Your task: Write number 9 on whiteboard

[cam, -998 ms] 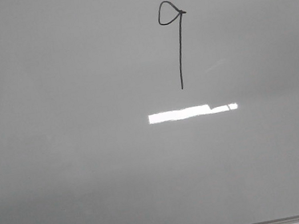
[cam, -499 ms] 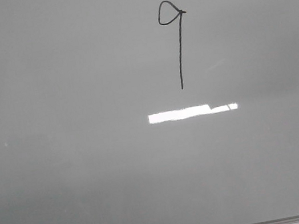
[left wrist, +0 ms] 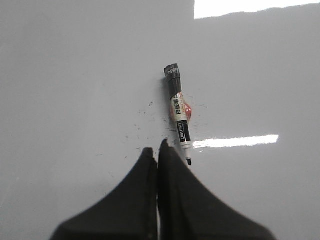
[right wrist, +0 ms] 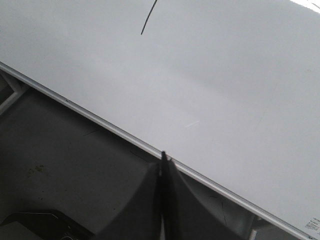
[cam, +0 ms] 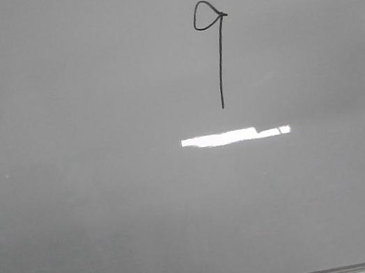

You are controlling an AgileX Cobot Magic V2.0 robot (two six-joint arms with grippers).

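The number 9 (cam: 216,52) is drawn in thin black line on the whiteboard (cam: 107,192), right of centre near the far side in the front view. The end of its stem (right wrist: 148,20) shows in the right wrist view. No gripper shows in the front view. My left gripper (left wrist: 156,150) is shut and empty, just above the board. A black and white marker (left wrist: 178,117) lies uncapped on the board (left wrist: 75,75) just beyond its fingertips. My right gripper (right wrist: 164,156) is shut and empty, over the board's grey frame edge (right wrist: 100,122).
Bright light reflections (cam: 235,136) lie on the board. Small black specks (left wrist: 145,112) and a red smudge (left wrist: 188,110) surround the marker. A dark surface (right wrist: 65,165) lies beyond the board's edge in the right wrist view.
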